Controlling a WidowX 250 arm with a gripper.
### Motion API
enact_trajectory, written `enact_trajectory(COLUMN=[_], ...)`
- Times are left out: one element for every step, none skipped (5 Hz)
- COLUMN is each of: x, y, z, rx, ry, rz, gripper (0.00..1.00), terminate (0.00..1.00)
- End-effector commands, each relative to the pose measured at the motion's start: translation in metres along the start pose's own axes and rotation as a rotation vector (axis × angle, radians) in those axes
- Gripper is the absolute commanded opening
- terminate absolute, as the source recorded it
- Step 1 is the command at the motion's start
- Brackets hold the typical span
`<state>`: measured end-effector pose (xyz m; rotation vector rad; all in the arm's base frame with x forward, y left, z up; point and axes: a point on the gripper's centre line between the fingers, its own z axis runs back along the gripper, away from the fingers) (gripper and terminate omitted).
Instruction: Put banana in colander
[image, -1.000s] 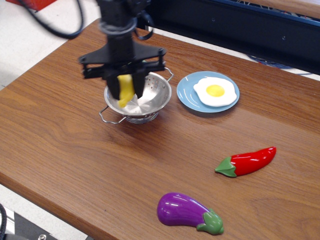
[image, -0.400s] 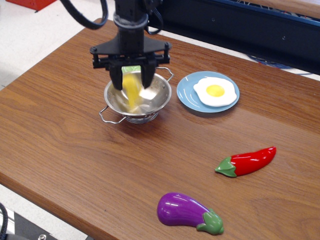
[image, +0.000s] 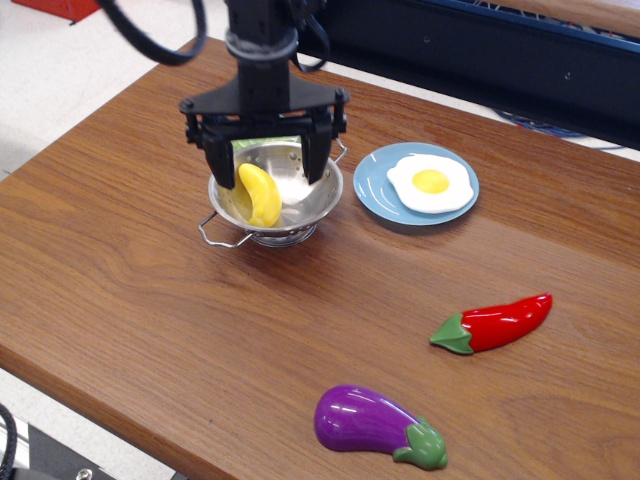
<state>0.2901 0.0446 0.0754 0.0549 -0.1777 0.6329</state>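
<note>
The yellow banana (image: 260, 195) lies inside the steel colander (image: 305, 210), leaning against its left wall. The colander stands on the wooden table at the back left, with wire handles front-left and back-right. My black gripper (image: 267, 165) hangs straight above the colander with its two fingers spread wide, one on each side of the bowl's top. It is open and holds nothing. The banana is free of the fingers.
A blue plate (image: 378, 185) with a fried egg (image: 429, 183) sits just right of the colander. A red chili pepper (image: 495, 323) lies at the right. A purple eggplant (image: 373, 424) lies near the front edge. The table's left edge runs diagonally.
The gripper opened and let the banana go. The banana dropped from between the fingers into the colander and came to rest on its left side.
</note>
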Motion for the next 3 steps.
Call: enact_trajectory(x=[-0.0048,-0.0048,-0.0048], y=[0.0018,0.0018,0.0018], z=[0.0317,0.0317,0.0317], rx=[-0.048,-0.048,-0.048], ry=[-0.039,-0.039,-0.039], rz=[-0.068,-0.068,-0.068], gripper=[1.00,1.00,1.00], terminate=[0.00,0.00,1.00])
